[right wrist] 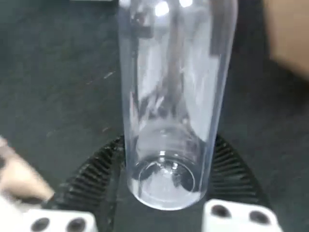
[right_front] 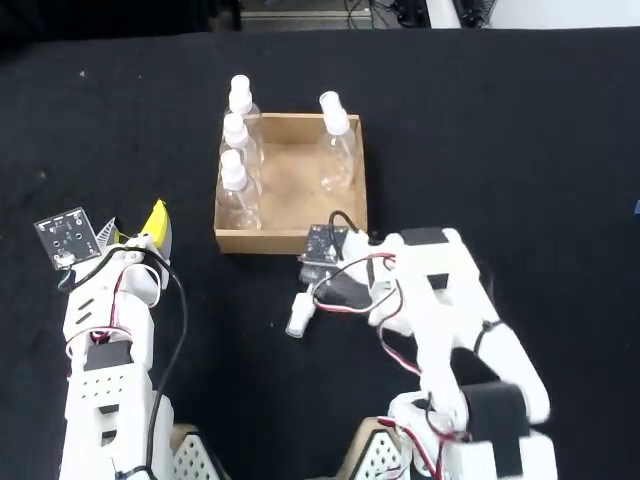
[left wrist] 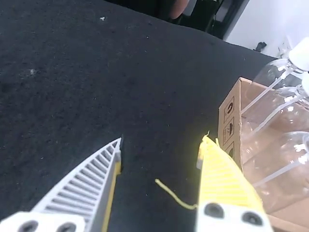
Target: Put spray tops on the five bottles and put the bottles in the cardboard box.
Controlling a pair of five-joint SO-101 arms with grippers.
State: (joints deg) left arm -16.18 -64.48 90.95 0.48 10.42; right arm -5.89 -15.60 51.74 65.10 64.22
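Bottle [right wrist: 171,121]: clamped in the right tool [right wrist: 164,179], lying level, spray top [right_front: 297,318] already on, so it looks ready for boxing.
Cardboard box [right_front: 290,241]: just ahead of that tool, four capped bottles [right_front: 237,195] inside, room left between them.
Left tool [left wrist: 161,147]: fingers apart, empty, beside the box, likely kept clear.

High camera looks down over the black table [right_front: 520,130]. Left wrist camera, low, faces the brown cardboard box [left wrist: 231,126] [right_front: 290,241] both views share.
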